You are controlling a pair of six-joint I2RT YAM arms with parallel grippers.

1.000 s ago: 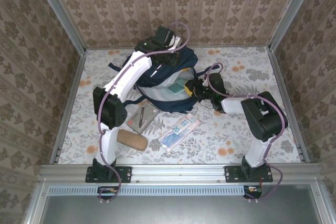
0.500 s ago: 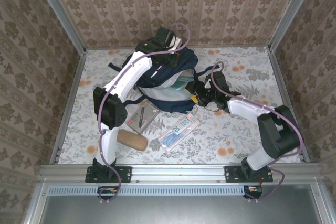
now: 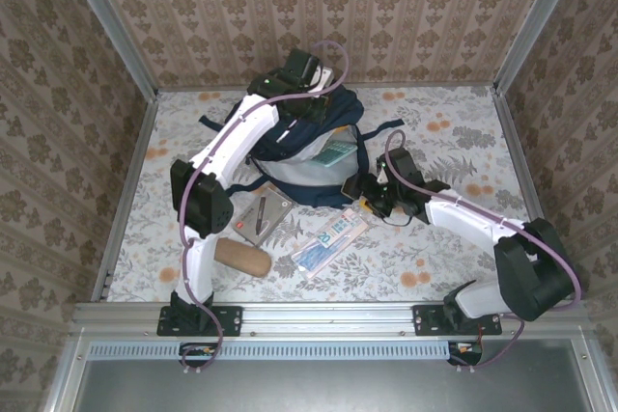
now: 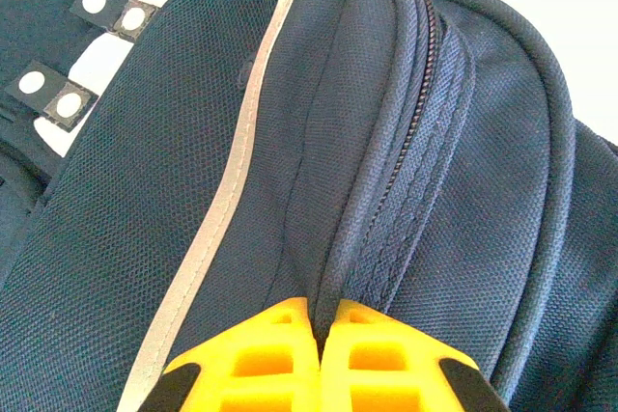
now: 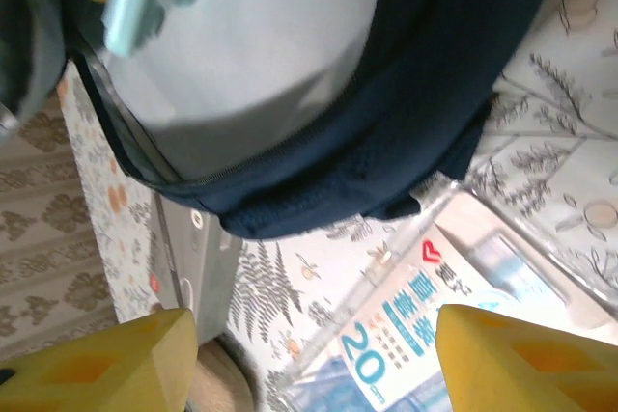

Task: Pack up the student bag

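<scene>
Patterned wallpaper closes in three sides of the floral tabletop (image 3: pixel 463 113), and the student bag (image 3: pixel 299 142) lies toward the far wall, its mouth gaping toward the arms with the pale lining showing. On the near side of the bag, three things wait outside it. A clear plastic packet (image 3: pixel 330 238) printed with "20" lies just beyond the bag's open edge. A flat grey case (image 3: pixel 263 216) is beside the packet, to its left. A brown roll (image 3: pixel 241 258) lies nearest the arm bases. A teal item (image 3: pixel 336 153) sits inside the bag's mouth, so I judge the packing started but well short of done, with at least those three left to load. My left pincer (image 4: pixel 322 335) is at the bag's far top, its yellow fingers pressed together on a fold of navy fabric beside the zip, which I take to be holding the bag steady and open. My right pincer (image 5: pixel 309 364) hangs just off the bag's near right edge, over the packet, its fingers spread wide and holding nothing. I read that as drawing back from the bag's mouth.
</scene>
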